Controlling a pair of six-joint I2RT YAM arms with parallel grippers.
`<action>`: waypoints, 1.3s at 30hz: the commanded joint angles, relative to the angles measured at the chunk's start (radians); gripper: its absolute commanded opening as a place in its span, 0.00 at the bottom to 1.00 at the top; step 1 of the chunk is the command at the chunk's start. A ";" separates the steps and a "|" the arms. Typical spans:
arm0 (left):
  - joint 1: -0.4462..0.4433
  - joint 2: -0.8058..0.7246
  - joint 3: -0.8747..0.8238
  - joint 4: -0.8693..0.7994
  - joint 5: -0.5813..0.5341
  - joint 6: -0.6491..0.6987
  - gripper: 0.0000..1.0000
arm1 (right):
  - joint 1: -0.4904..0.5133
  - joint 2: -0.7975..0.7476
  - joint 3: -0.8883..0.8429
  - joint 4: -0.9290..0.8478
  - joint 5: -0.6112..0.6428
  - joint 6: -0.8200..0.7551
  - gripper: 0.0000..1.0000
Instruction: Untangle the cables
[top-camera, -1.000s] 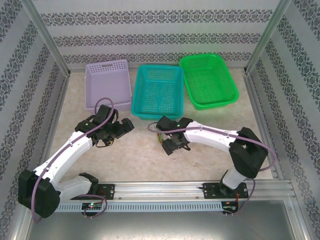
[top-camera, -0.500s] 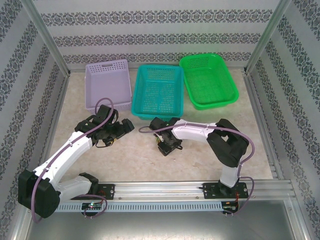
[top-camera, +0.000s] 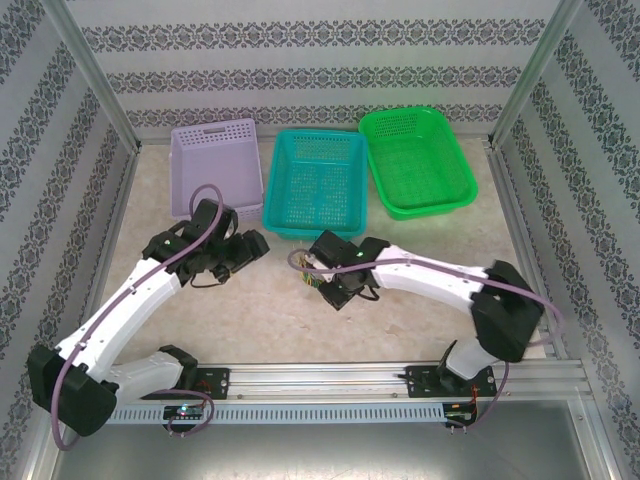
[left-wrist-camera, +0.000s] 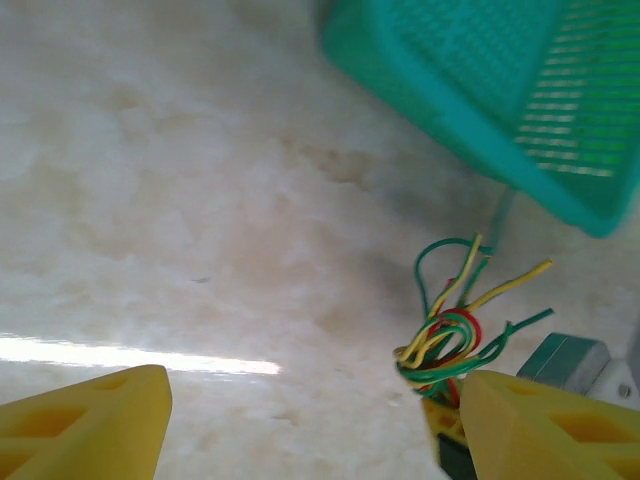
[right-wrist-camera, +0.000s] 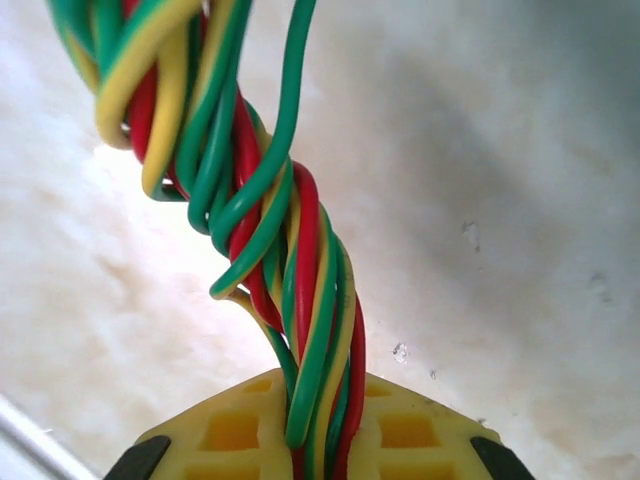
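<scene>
The cables (right-wrist-camera: 290, 250) are a twisted bundle of green, red and yellow wires. My right gripper (right-wrist-camera: 320, 440) is shut on the bundle's lower end, which is clamped between the yellow pads (right-wrist-camera: 235, 430). From above, the right gripper (top-camera: 320, 282) holds the cables (top-camera: 308, 268) over the table's middle, just in front of the teal basket. In the left wrist view the cables (left-wrist-camera: 455, 340) fan out into loose loops and free ends beside my right-hand fingertip (left-wrist-camera: 540, 425). My left gripper (left-wrist-camera: 315, 430) is open with nothing between its fingers. It sits left of the bundle (top-camera: 243, 256).
Three baskets stand along the back: purple (top-camera: 213, 128), teal (top-camera: 320, 133) and green (top-camera: 405, 112). The teal basket's corner (left-wrist-camera: 480, 120) hangs close above the bundle in the left wrist view. Metal frame posts and patterned walls close in both sides.
My right gripper has closed on the cable bundle and its arm has swung. My left gripper has risen a little, its fingers a little narrower.
</scene>
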 joint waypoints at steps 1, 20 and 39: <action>-0.049 0.044 0.112 -0.077 -0.023 -0.064 0.79 | 0.003 -0.035 0.065 -0.044 0.027 -0.033 0.00; -0.161 0.160 0.134 0.029 0.015 -0.394 0.91 | -0.062 -0.019 0.158 0.009 -0.286 0.037 0.00; -0.161 0.151 0.182 0.064 0.164 0.183 0.78 | -0.266 0.096 0.225 -0.004 -0.918 0.273 0.00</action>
